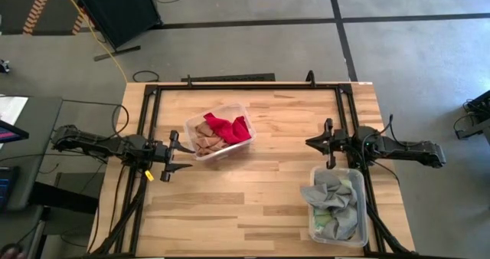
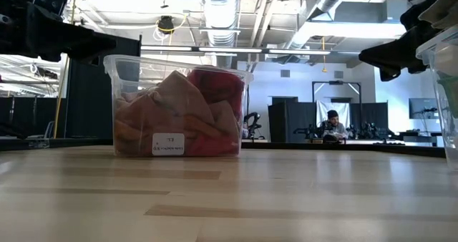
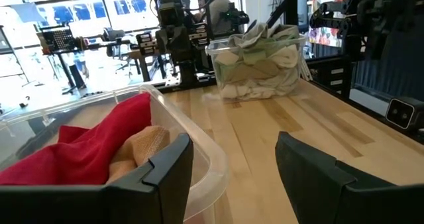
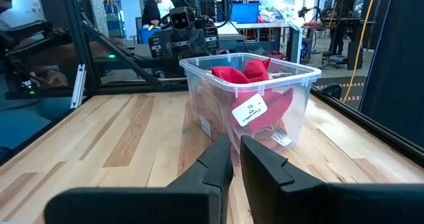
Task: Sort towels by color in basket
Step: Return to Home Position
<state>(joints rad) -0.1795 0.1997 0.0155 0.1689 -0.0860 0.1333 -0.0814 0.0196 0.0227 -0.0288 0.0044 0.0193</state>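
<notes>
A clear bin (image 1: pixel 219 132) stands at mid-table and holds a red towel (image 1: pixel 228 126) and tan-brown and rust-orange towels (image 1: pixel 205 139). A second clear bin (image 1: pixel 338 206) sits by the near right corner, filled with grey, pale green and white towels (image 3: pixel 262 58). My left gripper (image 1: pixel 182 156) hovers open just left of the first bin, its fingers (image 3: pixel 165 168) level with the bin's rim and apart from it. At the table's right side, my right gripper (image 1: pixel 312 143) is shut and empty, pointing level toward the first bin (image 4: pixel 248 95).
Black frame rails (image 1: pixel 245 86) run along the table's far, left and right edges. Bare wood (image 1: pixel 245 198) lies between the two bins and along the near edge. A person (image 2: pixel 333 124) sits in the room beyond the table.
</notes>
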